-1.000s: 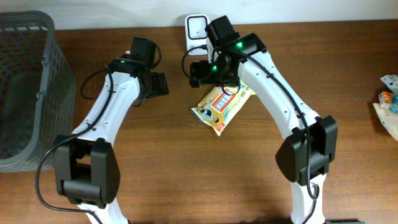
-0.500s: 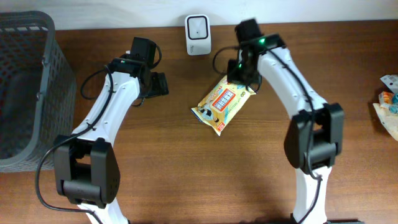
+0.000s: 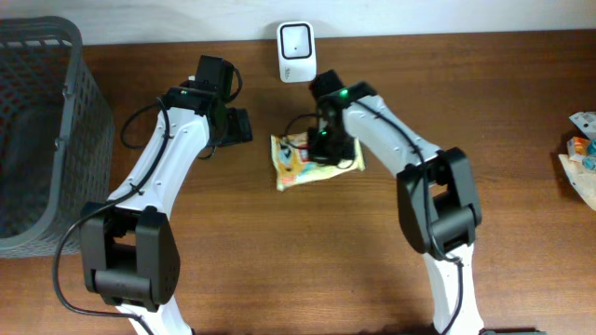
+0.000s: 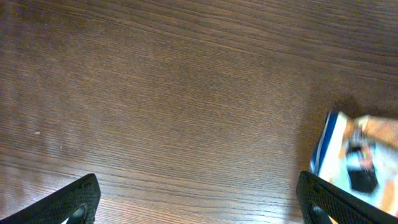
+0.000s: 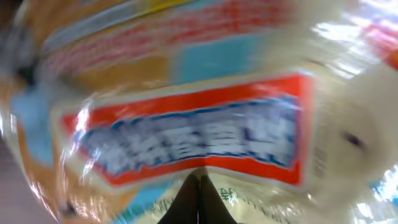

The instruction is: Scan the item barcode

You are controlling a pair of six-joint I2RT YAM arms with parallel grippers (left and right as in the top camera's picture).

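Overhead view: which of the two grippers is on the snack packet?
The right gripper, shut on the snack packet; the left gripper hangs open over the table beside it.

Right gripper [image 3: 323, 141] was near the scanner [image 3: 295, 39], then swung to the right end of the packet [image 3: 291, 166], and now sits on top of it. Jaws went from open to closed. Packet slid left, turned from diagonal to near level.
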